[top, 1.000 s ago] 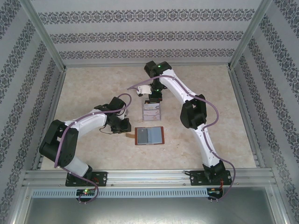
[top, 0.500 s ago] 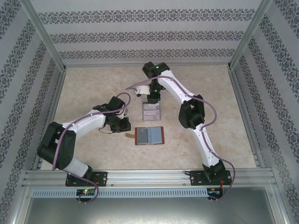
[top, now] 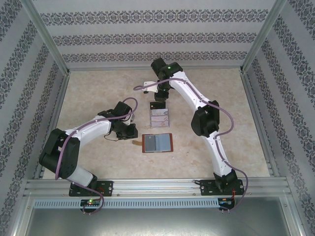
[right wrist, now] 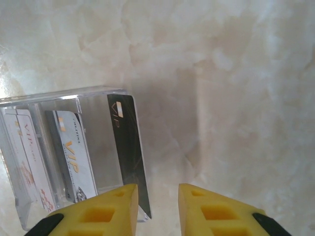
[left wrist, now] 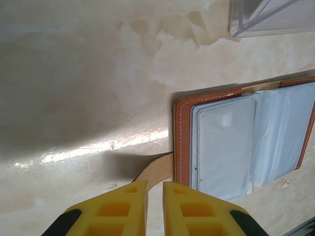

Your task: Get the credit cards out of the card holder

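Note:
The card holder (top: 157, 143) lies open and flat mid-table, reddish-brown leather (left wrist: 182, 142) around pale grey-blue pockets. My left gripper (left wrist: 155, 184) sits at its left edge, jaws nearly together on the tan strap tab (left wrist: 160, 169); in the top view this gripper (top: 133, 136) is just left of the wallet. A black credit card (right wrist: 127, 147) stands in the clear stand, with a whitish VIP card (right wrist: 71, 157) and a pink-marked one (right wrist: 24, 157) beside it. My right gripper (right wrist: 157, 189) hovers open just behind the black card, touching nothing; from above it (top: 160, 98) is beyond the stand.
The clear plastic stand (top: 159, 117) sits just beyond the wallet, and its corner (left wrist: 266, 17) appears at the left wrist view's top. Aluminium frame rails (top: 59, 93) and patterned walls bound the beige marble table (top: 98, 93).
My right gripper opened and let go of the black card in the stand, then drew back toward the far side. The left arm and the wallet stayed put.

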